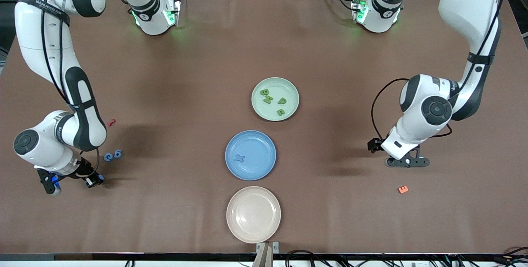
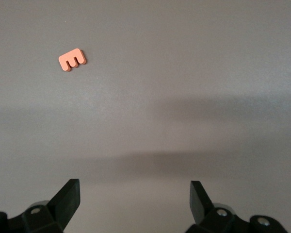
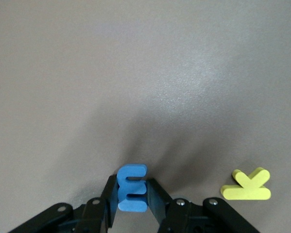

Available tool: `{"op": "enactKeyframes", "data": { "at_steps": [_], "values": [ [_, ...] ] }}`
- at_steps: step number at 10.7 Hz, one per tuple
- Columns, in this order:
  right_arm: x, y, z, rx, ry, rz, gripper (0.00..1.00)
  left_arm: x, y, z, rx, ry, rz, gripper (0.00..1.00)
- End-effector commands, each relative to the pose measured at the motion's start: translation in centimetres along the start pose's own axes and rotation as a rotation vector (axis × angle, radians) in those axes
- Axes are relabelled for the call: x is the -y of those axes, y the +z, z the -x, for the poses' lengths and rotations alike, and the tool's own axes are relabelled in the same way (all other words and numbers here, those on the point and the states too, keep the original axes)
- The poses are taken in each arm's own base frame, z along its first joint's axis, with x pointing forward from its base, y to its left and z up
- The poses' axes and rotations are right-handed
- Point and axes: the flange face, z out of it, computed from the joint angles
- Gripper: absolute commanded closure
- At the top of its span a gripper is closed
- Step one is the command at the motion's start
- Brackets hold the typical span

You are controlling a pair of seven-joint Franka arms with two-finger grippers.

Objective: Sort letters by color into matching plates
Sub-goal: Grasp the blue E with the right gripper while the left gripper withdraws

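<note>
We have our right gripper (image 3: 132, 194) near the tabletop's edge at the right arm's end, jaws pinched on a blue letter (image 3: 132, 188) shaped like an E, gripped by its side edges so it can go to the blue plate (image 1: 268, 167) at the tabletop's middle, where a blue X (image 1: 239, 159) lies. Two more blue letters (image 1: 113, 155) lie close by. The green plate (image 1: 288, 87) holds four green letters (image 1: 272, 101), reading B, M, P, E. Our left gripper (image 2: 134, 201) moves, jaws wide and empty, near an orange E (image 2: 72, 59). No brand writing is legible.
</note>
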Motion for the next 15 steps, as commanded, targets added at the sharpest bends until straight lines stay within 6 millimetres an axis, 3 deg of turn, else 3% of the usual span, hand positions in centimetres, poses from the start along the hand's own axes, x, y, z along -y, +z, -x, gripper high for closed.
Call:
{"op": "enactKeyframes", "data": {
  "at_steps": [1,3,5,7,10,12,15],
  "values": [
    [1.2,1.3,1.0,0.005,-0.038,-0.002,0.79,-0.3,-2.0,3.4,0.034,-0.007,0.030,0.00],
    [1.7,0.5,1.0,0.000,-0.082,-0.010,0.79,-2.4,-3.4,5.2,0.030,-0.003,0.051,0.00],
    [2.8,-0.1,1.5,-0.006,-0.140,-0.018,0.79,-2.7,-4.6,6.7,0.023,-0.023,0.063,0.00],
    [3.8,-1.0,1.9,-0.009,-0.197,-0.024,0.79,-2.9,-6.5,5.8,-0.017,-0.020,0.070,0.00],
    [5.3,-2.2,2.8,-0.017,-0.288,-0.014,0.79,-2.5,-11.1,2.8,-0.040,-0.020,0.068,0.00],
    [6.6,-2.6,4.1,-0.020,-0.353,0.014,0.79,-2.0,-15.0,1.5,0.002,0.002,0.049,0.00],
    [9.7,-5.3,6.7,0.010,-0.409,0.010,0.79,-0.6,-20.9,0.4,0.054,0.047,0.056,0.00]
  ]
}}
